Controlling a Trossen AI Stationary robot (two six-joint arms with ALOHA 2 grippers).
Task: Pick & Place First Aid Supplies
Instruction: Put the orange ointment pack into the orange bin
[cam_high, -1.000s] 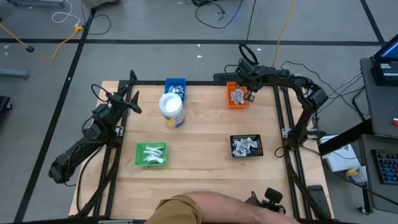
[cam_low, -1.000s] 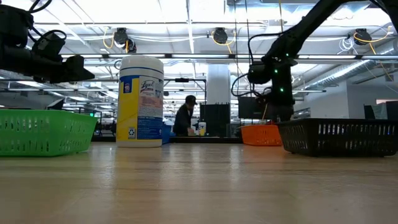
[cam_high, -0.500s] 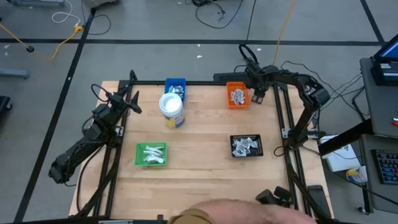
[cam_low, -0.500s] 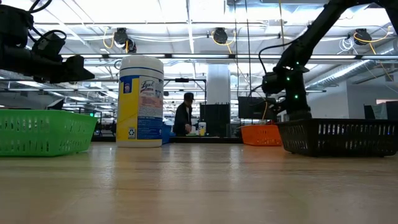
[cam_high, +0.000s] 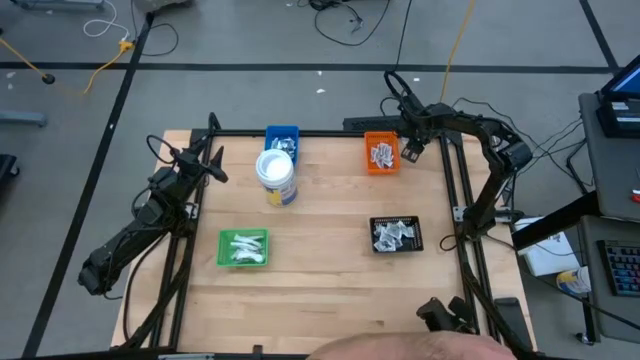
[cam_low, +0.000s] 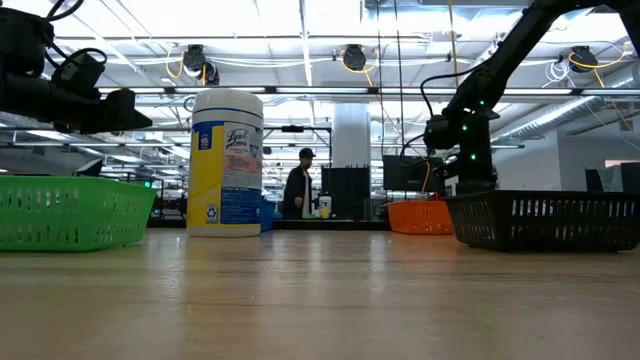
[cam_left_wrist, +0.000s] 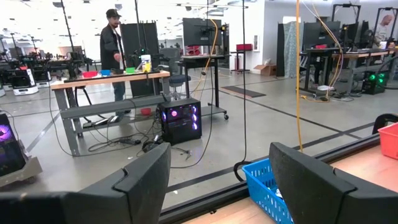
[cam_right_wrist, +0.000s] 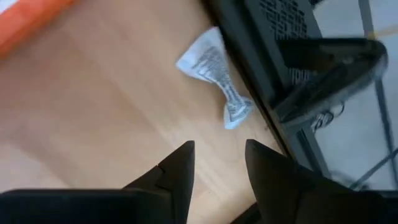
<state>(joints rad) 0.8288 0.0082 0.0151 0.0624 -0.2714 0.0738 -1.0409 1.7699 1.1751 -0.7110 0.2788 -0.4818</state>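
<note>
My right gripper (cam_right_wrist: 219, 160) hangs open over the bare wood at the table's far right, just right of the orange tray (cam_high: 381, 153), with nothing between its fingers. One white packet (cam_right_wrist: 214, 73) lies flat on the wood ahead of the fingers, beside the dark frame rail (cam_right_wrist: 261, 56). More first aid supplies lie in the orange tray, the green tray (cam_high: 243, 248), the black tray (cam_high: 397, 234) and the blue tray (cam_high: 282, 137). My left gripper (cam_high: 215, 170) waits open at the far left, above the table's edge.
A white tub with a blue label (cam_high: 276, 176) stands upright near the blue tray. The black frame rails (cam_high: 455, 190) run along the table's sides. Part of a person (cam_high: 400, 350) reaches in at the near edge. Bare wood lies between the trays.
My right gripper has gone from over the orange tray toward the table's right edge and a little down, turning somewhat. The person at the near edge has shifted toward the right.
</note>
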